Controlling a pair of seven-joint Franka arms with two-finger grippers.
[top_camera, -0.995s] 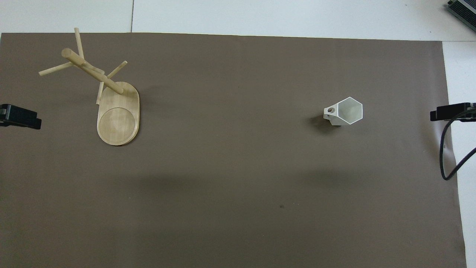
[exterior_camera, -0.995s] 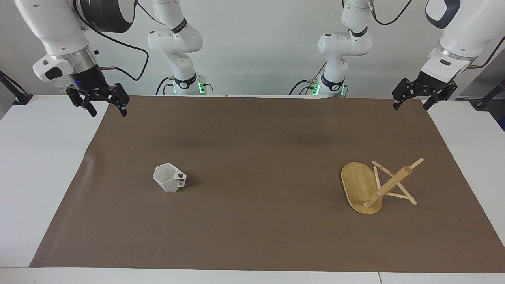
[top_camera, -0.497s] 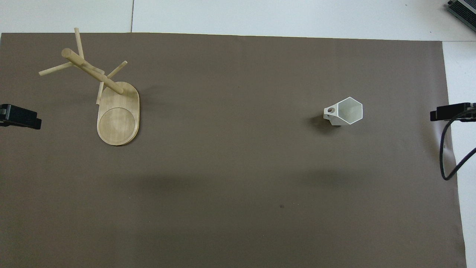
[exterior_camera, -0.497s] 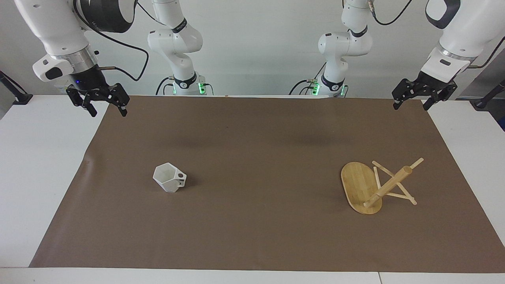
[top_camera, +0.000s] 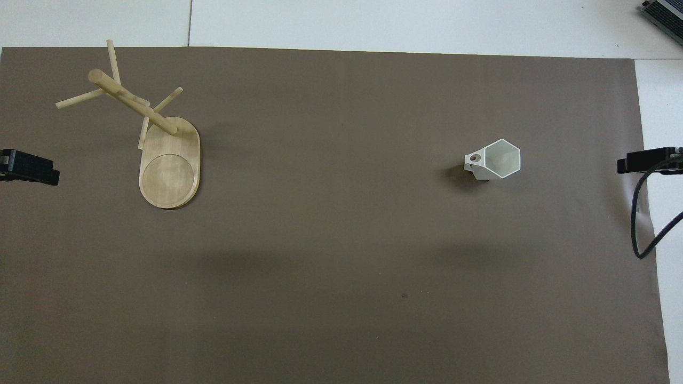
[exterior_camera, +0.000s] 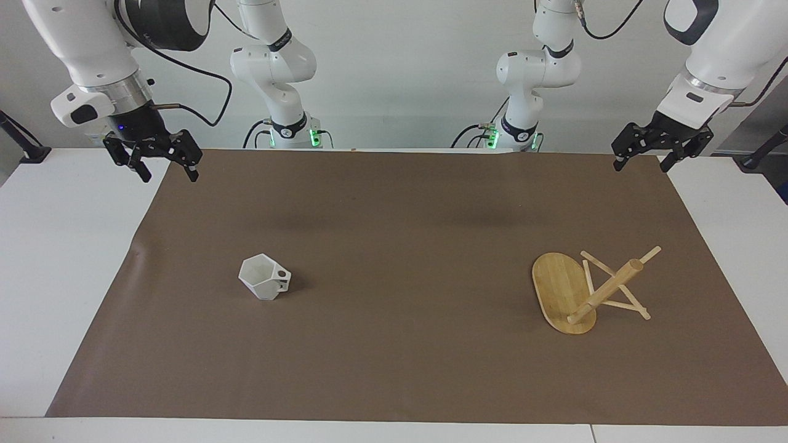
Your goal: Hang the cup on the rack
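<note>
The cup point(exterior_camera: 265, 284) point(top_camera: 493, 160), a small white faceted mug, stands mouth up on the brown mat toward the right arm's end, its pierced handle turned toward the mat's middle. The rack point(exterior_camera: 585, 289) point(top_camera: 160, 144), a bamboo mug tree, stands on its oval base toward the left arm's end. Its post rises from the base's end farther from the robots, and nothing hangs on its pegs. My right gripper point(exterior_camera: 169, 175) point(top_camera: 643, 160) hangs open and empty over the middle of the mat's edge at its own end. My left gripper point(exterior_camera: 640, 165) point(top_camera: 29, 168) waits open over the middle of the opposite edge.
A brown mat point(exterior_camera: 406, 344) covers most of the white table point(exterior_camera: 55, 258). A black cable point(top_camera: 637, 224) loops down from the right arm over the mat's edge. The two arms' white bases point(exterior_camera: 283, 123) stand at the table's robot end.
</note>
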